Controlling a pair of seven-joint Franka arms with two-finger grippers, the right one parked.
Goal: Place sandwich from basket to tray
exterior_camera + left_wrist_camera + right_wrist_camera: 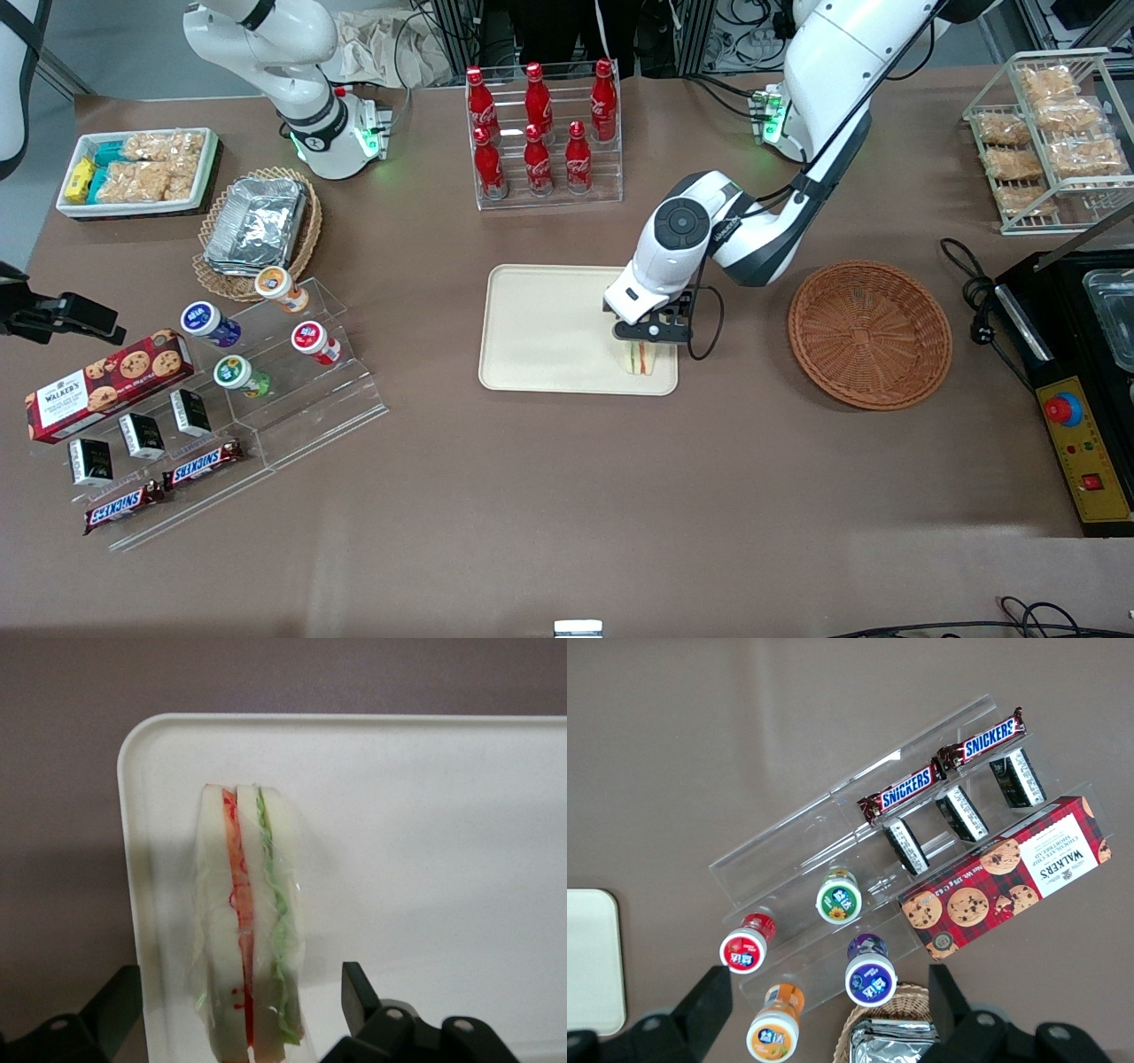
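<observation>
The tool (651,341) hangs over the tray (540,328) near the frame's centre, fingers (359,992) spread wide, gripping nothing. The sandwich (640,357) stands on edge between them, on the tray's corner nearest the empty basket (870,333).

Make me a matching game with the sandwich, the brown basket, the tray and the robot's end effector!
Things:
1. sandwich
2. basket
3. tray
4. end effector

Descriptions:
A. reddish-brown wicker, nothing in it
B. open, fingers on either side of the sandwich
C. flat and cream-coloured
D. standing on edge on the tray, near its corner

Pairs: 1-D, 2-A, 3-C, 4-B
</observation>
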